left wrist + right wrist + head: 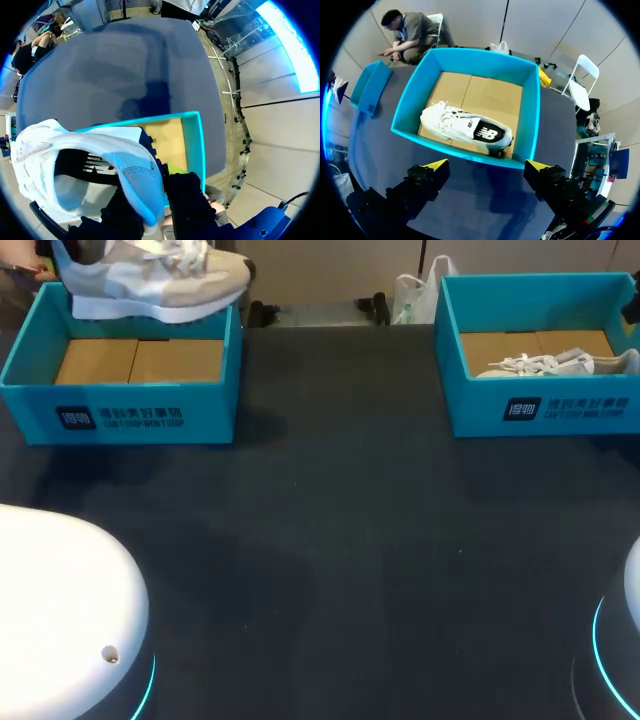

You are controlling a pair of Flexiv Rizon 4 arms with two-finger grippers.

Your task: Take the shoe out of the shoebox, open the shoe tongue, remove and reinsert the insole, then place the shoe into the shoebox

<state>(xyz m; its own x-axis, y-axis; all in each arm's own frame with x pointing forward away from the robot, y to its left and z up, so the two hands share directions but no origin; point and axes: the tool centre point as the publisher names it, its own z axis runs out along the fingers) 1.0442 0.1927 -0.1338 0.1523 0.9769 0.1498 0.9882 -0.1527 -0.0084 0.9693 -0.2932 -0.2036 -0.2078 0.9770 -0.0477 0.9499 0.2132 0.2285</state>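
Hanging above the far rim of the left shoebox (120, 405), a grey and white shoe (150, 275) is seen at the far left of the dark table (340, 540) in the head view, clear of the box's bare cardboard floor. In the left wrist view the shoe is clamped by the left gripper (156, 192): its heel collar is pinched between the two black fingers, with one yellow tip (175, 168) showing just beside the heel, and the shoe's opening is turned toward the camera. The teal box and its brown floor are seen under and ahead of the shoe. At the far right of the table the right shoebox (540, 405) is set, well apart from the left one, and a second shoe (560, 363), white, lies inside it on the cardboard. In the right wrist view the right gripper (486, 166) is held spread wide and grasping nothing, just short of that box's near wall, with the second shoe (467, 129) lying ahead of the fingers.
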